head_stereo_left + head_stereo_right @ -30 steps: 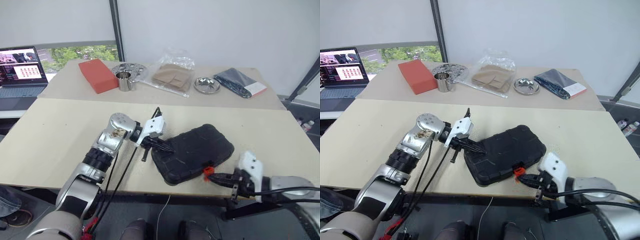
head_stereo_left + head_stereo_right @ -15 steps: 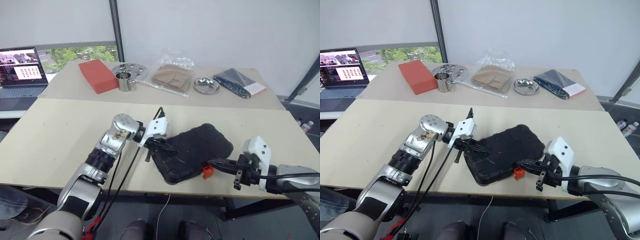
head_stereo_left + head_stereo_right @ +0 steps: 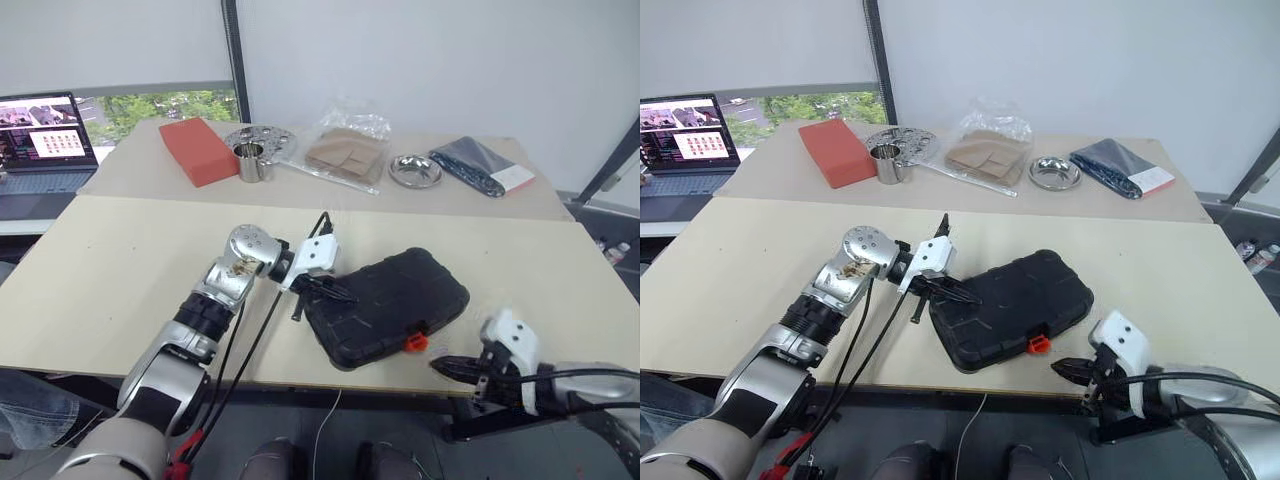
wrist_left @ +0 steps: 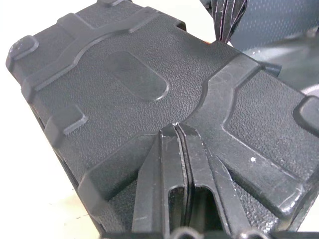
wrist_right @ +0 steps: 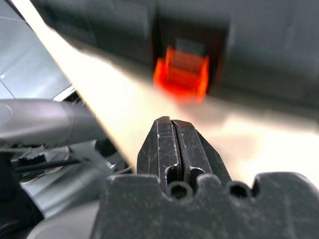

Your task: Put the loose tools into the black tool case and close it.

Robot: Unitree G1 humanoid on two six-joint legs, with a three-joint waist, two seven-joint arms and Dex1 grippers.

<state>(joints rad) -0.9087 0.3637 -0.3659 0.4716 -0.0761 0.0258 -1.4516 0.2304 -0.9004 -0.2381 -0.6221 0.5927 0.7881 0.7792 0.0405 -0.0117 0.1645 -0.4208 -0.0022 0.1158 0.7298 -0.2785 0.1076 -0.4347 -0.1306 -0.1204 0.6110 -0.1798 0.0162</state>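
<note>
Under left gripper (image 4: 175, 130), pinched shut, pressing down on lid of closed black tool case (image 3: 392, 300); just ahead of right gripper (image 5: 171, 124), also pinched shut, hanging orange latch (image 5: 182, 74), apparently unfastened; closing step, likely needing latch snapped home

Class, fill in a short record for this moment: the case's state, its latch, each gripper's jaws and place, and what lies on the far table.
case: lid down, on near table
latch: orange, on the case's front edge
left gripper: jaws shut, tips on the lid
right gripper: jaws shut, just inside the table's front edge, apart from the latch
far table: red block, steel cup, steel bowl
</note>
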